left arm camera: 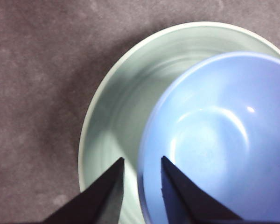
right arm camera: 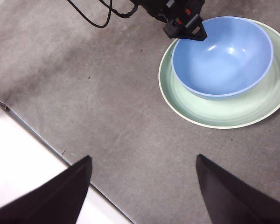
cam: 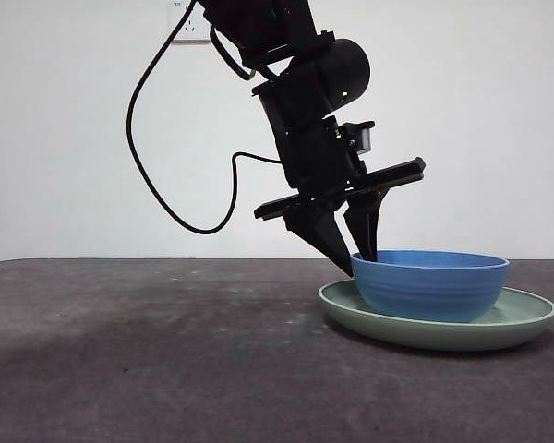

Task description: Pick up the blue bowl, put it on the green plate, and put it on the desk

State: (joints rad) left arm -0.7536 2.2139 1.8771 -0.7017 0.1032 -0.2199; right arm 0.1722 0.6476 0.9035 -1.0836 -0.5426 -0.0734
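On the desk [cam: 148, 351], seen from the front, the plate [cam: 526, 325] is lying flat, and the bowl [cam: 431, 286] is sitting upright inside it. One black arm is reaching down from above to the bowl's rim. Its gripper [cam: 355, 249] is straddling that rim, with one jaw outside the bowl and one jaw dipping inside.

Over the bowl, the left wrist camera is looking down. The left gripper [left arm camera: 141, 176] is keeping its jaws narrow, with the rim of the bowl [left arm camera: 224, 140] running between them. I cannot tell if the jaws are squeezing the rim. One jaw is hanging over the plate [left arm camera: 116, 116] and the other over the bowl's inside. The desk [left arm camera: 37, 93] is showing around the plate.

Away from the bowl, the right gripper [right arm camera: 143, 170] is hanging above bare desk [right arm camera: 107, 93] with its jaws wide and holding nothing. The bowl [right arm camera: 224, 60] is sitting in the plate [right arm camera: 224, 114], pushed toward the side where the left gripper [right arm camera: 186, 30] is meeting the rim.
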